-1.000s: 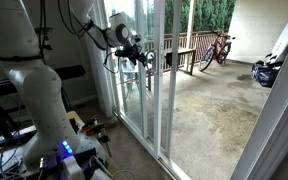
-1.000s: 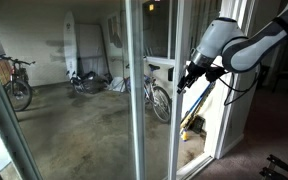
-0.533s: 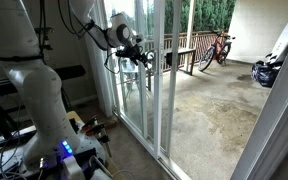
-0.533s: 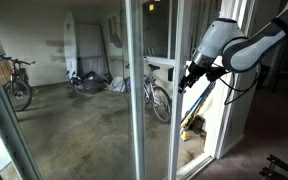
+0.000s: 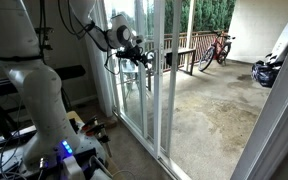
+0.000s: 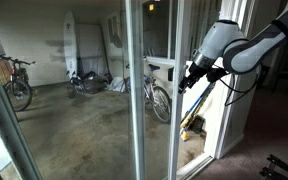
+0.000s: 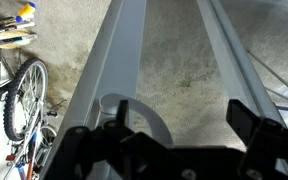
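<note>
One end effector [image 7: 179, 122] (spread) near one door frame [image 7: 119, 50].

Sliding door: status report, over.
Gripper open, close against the door frame. No grip yet. Bicycle nearby, not in the way.

Home, back side. Sliding glass door [image 5: 149, 80] onto a covered concrete patio [image 5: 209, 100]. Beyond the door: parked bicycle [image 5: 219, 47], wooden railing [image 5: 181, 55], surfboard [image 6: 71, 45] leaned on the wall. Trees [image 5: 209, 15] farther out from the door.
</note>
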Available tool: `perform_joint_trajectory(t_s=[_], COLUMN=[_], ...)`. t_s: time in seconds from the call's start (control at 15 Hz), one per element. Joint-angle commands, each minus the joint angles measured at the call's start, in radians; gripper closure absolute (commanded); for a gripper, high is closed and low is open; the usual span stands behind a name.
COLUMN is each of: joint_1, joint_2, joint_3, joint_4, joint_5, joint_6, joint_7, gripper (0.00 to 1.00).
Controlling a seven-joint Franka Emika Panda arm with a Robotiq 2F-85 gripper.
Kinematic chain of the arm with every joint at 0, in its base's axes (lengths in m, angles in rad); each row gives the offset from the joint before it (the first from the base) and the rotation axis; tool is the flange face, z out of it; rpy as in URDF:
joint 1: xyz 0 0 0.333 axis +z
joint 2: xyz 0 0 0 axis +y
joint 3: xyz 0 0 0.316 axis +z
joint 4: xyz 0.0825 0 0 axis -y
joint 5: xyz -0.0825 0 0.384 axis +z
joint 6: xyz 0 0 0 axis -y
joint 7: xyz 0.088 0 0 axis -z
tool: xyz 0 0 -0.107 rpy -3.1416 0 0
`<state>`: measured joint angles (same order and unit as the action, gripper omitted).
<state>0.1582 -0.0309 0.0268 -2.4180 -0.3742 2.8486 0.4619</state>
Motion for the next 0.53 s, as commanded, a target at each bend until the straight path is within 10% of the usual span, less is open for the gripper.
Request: perform_joint_trajectory(t_s=[0.0,0.47], joint_1=[-0.01,-0.016], joint_2=[0.015,0.063], joint_3=[-0.001,-0.038], joint_4=[-0.007,0.058], joint_5=[-0.072,-0.319], joint_6=[0.091,0.144], joint_7=[0.075,0.295], gripper=[0.0,0.0])
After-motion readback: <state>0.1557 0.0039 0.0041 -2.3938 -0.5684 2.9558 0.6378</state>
